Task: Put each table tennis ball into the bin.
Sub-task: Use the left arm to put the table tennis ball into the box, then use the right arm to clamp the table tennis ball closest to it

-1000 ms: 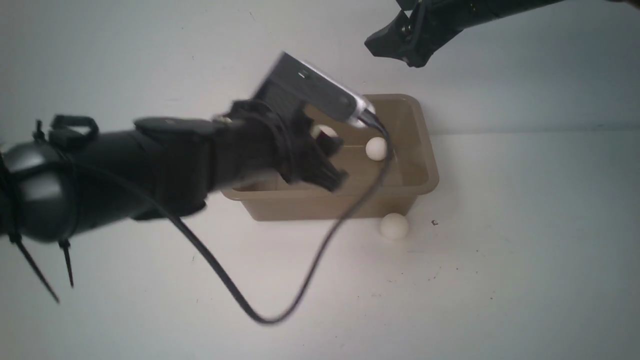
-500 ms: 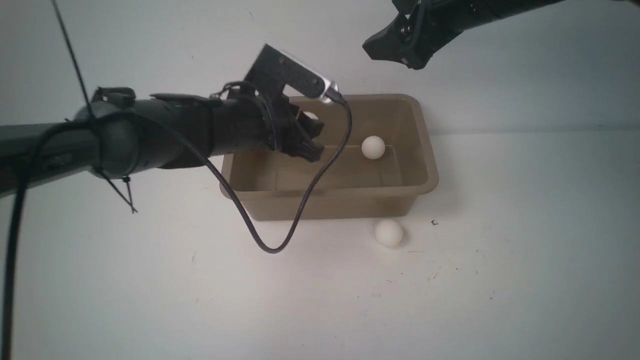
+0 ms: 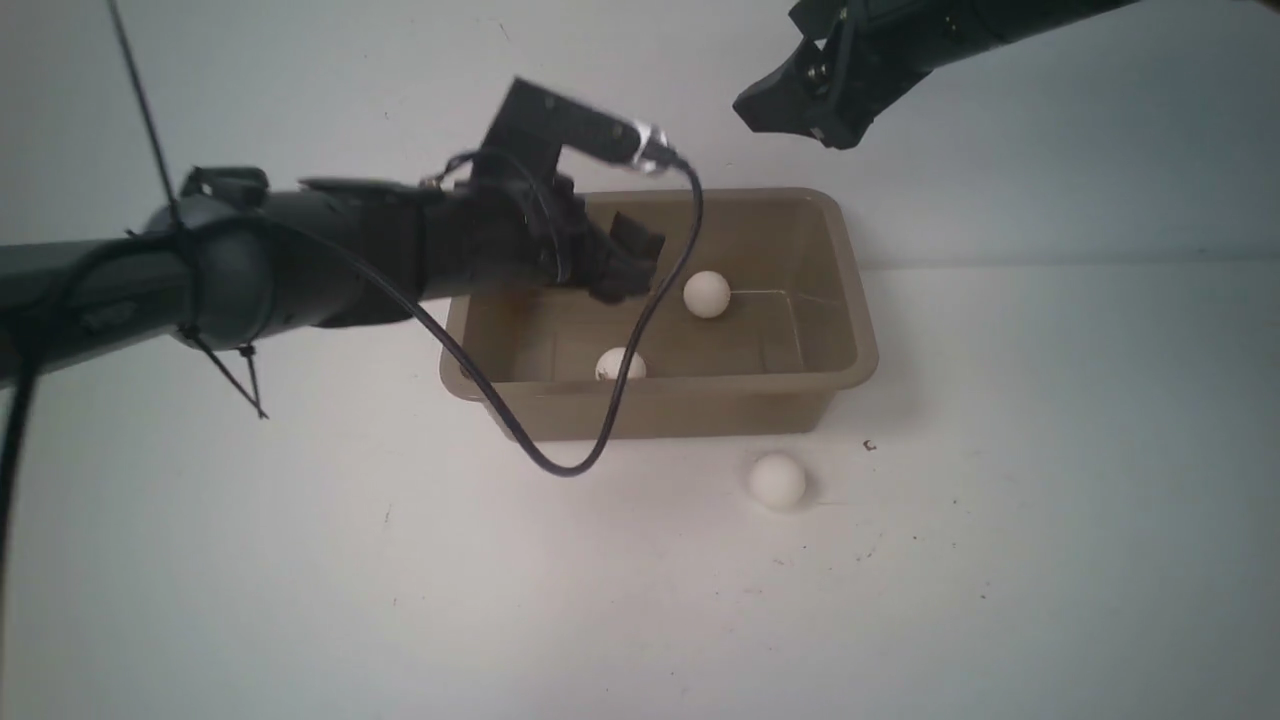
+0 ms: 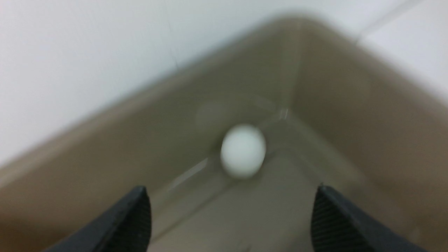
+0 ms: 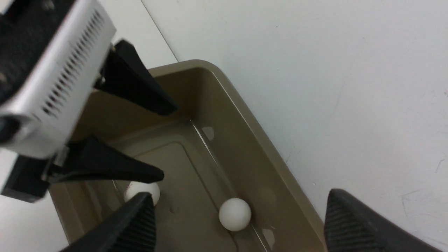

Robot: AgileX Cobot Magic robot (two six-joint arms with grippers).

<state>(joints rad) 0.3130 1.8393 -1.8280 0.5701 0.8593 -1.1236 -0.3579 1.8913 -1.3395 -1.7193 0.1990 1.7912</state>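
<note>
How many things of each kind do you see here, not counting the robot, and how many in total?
White balls: 3
Brown bin: 1
Total: 4

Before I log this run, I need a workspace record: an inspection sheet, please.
Surface: white table, few dark specks.
Job's things: bin upright; far ball and near ball inside; loose ball on the table by its near wall.
Clutter: nothing seen.
Grippers: left gripper open, empty, over the bin; right gripper open, empty, raised past its far right corner.
Cables: black cable loops from the left wrist across the bin's near wall.
Surroundings: plain pale backdrop.
</note>
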